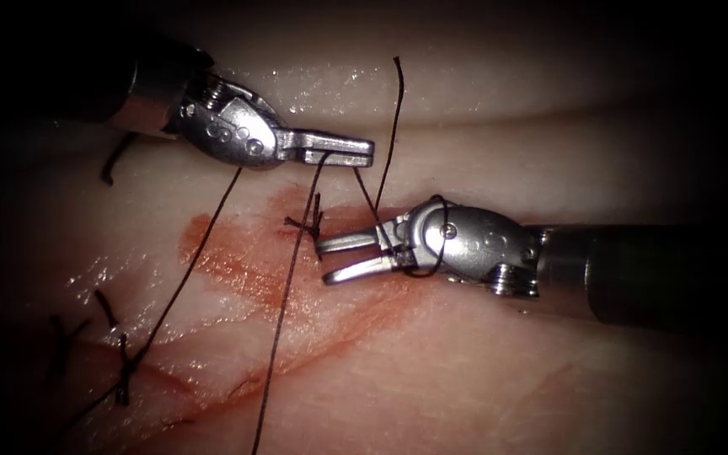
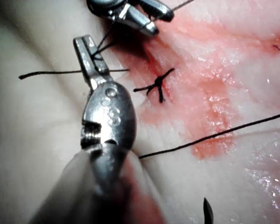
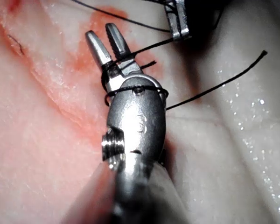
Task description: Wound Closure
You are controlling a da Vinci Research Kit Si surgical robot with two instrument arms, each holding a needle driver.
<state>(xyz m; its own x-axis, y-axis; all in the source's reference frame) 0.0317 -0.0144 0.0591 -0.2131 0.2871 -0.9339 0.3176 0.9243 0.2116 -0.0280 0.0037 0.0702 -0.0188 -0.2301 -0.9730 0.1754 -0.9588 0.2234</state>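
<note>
Endoscope view showed the tissue (image 1: 482, 371) with red fluid (image 1: 246, 261) beneath my 2 tools. My left tool (image 1: 364, 152) was clenched on the thread (image 1: 284, 295), which hung down from its jaws past a tied knot (image 1: 309, 223) just below them. My right tool (image 1: 337, 257) gaped apart, grasping nothing, with thread looped around its wrist. I could not make out the needle.
</note>
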